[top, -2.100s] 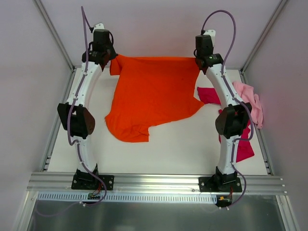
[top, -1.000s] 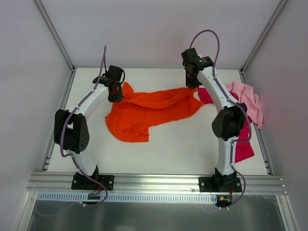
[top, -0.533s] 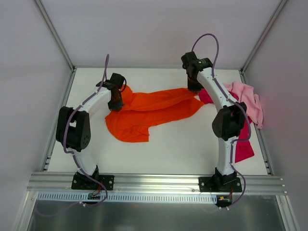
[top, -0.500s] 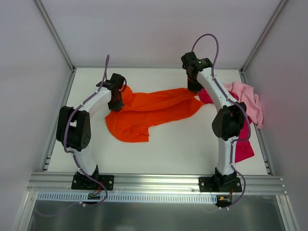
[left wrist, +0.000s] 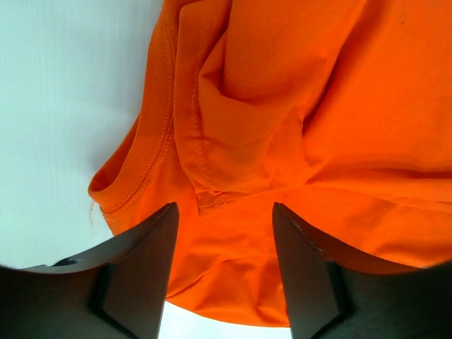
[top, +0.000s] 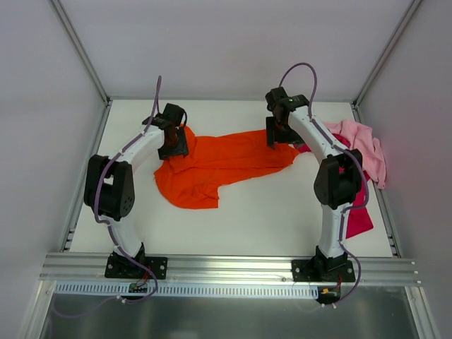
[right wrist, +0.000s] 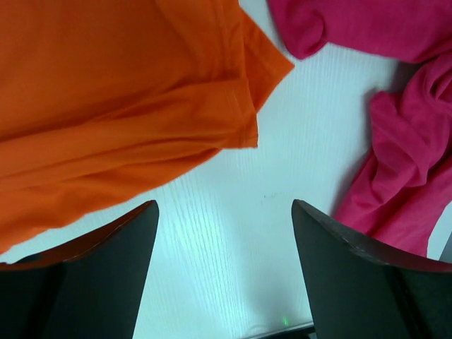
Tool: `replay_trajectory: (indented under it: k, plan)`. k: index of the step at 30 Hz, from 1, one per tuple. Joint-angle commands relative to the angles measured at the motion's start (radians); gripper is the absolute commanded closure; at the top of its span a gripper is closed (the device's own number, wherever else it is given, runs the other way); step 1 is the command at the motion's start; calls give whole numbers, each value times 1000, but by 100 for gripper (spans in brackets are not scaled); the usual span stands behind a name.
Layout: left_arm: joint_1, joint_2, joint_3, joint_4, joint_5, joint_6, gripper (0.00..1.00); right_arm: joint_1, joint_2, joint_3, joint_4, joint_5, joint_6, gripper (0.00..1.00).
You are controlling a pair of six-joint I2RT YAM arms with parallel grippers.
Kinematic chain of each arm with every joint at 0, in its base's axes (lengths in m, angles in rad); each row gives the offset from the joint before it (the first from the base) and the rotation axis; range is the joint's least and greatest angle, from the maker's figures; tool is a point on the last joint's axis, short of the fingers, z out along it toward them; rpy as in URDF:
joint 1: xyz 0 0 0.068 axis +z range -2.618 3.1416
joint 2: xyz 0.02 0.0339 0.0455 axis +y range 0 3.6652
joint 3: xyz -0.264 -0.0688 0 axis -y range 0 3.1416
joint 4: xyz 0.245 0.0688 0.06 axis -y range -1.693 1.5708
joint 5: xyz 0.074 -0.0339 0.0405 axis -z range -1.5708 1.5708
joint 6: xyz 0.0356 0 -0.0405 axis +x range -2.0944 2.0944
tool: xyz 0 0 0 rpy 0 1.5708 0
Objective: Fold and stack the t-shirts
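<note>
The bright orange t-shirt [top: 219,164] lies rumpled and doubled over across the middle of the white table [top: 268,219]. My left gripper [top: 173,144] hovers over its left end, open. In the left wrist view the orange cloth [left wrist: 282,106] lies loose under the left gripper [left wrist: 224,209], with a hem seam showing. My right gripper [top: 276,135] is open at the shirt's right end. The right wrist view shows bare table between the right gripper's [right wrist: 224,206] fingers, the orange corner [right wrist: 141,92] just beyond and the magenta-red t-shirt [right wrist: 402,162] to the right. The light pink t-shirt [top: 365,146] is bunched at the far right.
The magenta-red t-shirt [top: 359,215] lies partly hidden under my right arm along the table's right side. Pale enclosure walls [top: 42,106] stand on three sides. An aluminium rail [top: 226,267] runs along the near edge by the arm bases.
Both grippers carried the orange shirt's far edge down and forward, folding it over. They have now opened and let go, and the cloth rests on the table.
</note>
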Motion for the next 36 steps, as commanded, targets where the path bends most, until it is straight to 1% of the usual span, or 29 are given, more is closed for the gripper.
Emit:
replay_trajectory:
  k: [1, 2, 3, 4, 6, 7, 8, 13, 15, 18, 21, 23, 27, 29, 30, 31, 32, 34, 36]
  plan:
    - [-14, -50, 36, 4, 38, 11, 43, -4, -106, -64, 10, -21, 37, 20]
    - [-16, -59, 32, 9, 41, 13, 37, -2, -137, -107, 10, -24, 48, 21]
    - [-19, -71, 30, 12, 40, 14, 35, 0, -151, -130, 13, -23, 55, 22]
    - [-25, -71, 28, 14, 38, 20, 34, 1, -161, -149, 16, -13, 69, 24]
    - [-23, -53, 19, 20, 40, 20, 33, 1, -175, -195, 37, 3, 74, 25]
    - [-25, -44, 18, 18, 41, 17, 33, 1, -169, -193, 31, 16, 86, 28]
    - [-26, -30, 15, 17, 44, 14, 32, 1, -152, -187, 13, 36, 94, 29]
    - [-26, -66, -21, -3, 74, -9, 29, 1, -143, -216, 8, 76, 123, 28]
    - [-26, -89, -21, -55, 74, -24, 28, -2, -140, -220, 7, 82, 137, 27]
    - [-31, -137, -70, -60, 132, -18, 24, -5, -146, -229, 21, 62, 149, 27]
    - [-63, -163, -99, -63, 167, -13, 23, -5, -128, -232, 44, 36, 158, 27]
    - [-91, -168, -114, -51, 205, -19, 23, -11, -82, -207, 48, 21, 160, 27]
    - [-152, -140, -107, -49, 212, -21, 23, -51, -13, -157, 48, -64, 192, 28]
    - [-163, -114, -111, -33, 248, -24, 23, -71, 18, -141, 68, -96, 203, 28]
    - [-167, -93, -111, -29, 271, -26, 23, -76, 30, -134, 88, -145, 203, 28]
    - [-172, -87, -110, -23, 287, -27, 23, -77, 70, -115, 80, -163, 201, 28]
    - [-178, -80, -108, -23, 299, -20, 23, -79, 94, -41, 61, -170, 198, 28]
    - [-193, -83, -100, -31, 299, -9, 24, -79, 137, 42, 15, -168, 184, 29]
    - [-198, -96, -105, -32, 310, -4, 23, -79, 130, 47, 16, -157, 175, 29]
